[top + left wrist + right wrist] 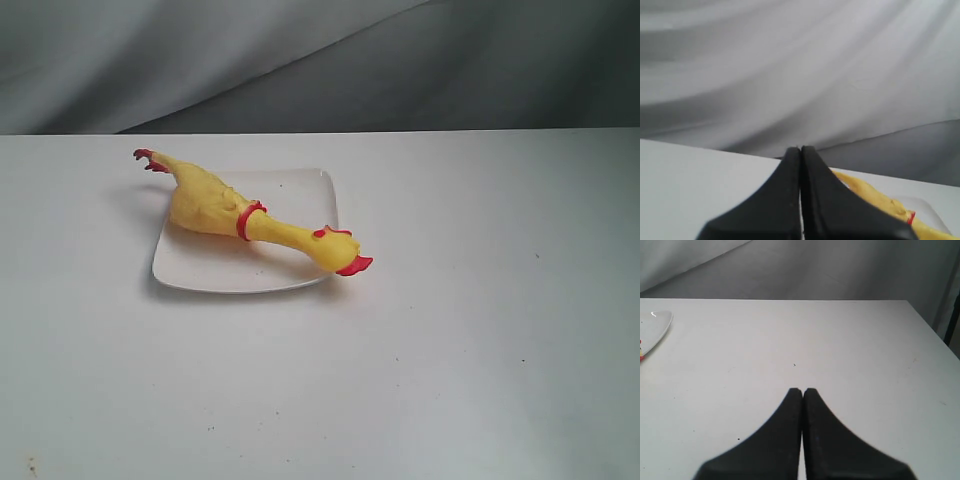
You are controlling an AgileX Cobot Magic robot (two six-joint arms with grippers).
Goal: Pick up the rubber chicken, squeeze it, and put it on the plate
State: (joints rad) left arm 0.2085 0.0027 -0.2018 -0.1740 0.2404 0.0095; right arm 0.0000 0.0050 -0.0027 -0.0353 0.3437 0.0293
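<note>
The chicken (215,203) lay slantwise on the plate (200,270), head and feet overhanging its corners, while the left gripper (800,150) and right gripper (802,391) were both pinched together on nothing, so I reckoned any further move should steer wide of it.

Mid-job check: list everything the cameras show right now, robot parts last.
long yellow rubber toy chicken: one; yellow with red feet, neck band, comb and beak; lying diagonally across the plate, feet and head overhanging its edges.
white glossy square plate: one; white; on the table, left of centre in the exterior view.
flat white table: one; white; under everything.
grey draped cloth: one; grey; backdrop behind the table.
dark upright bar: one; dark; beyond the table edge, right wrist view only, identity unclear.
left hand: one; black; shut, empty, chicken just beyond it.
right hand: one; black; shut, empty, over bare table.
</note>
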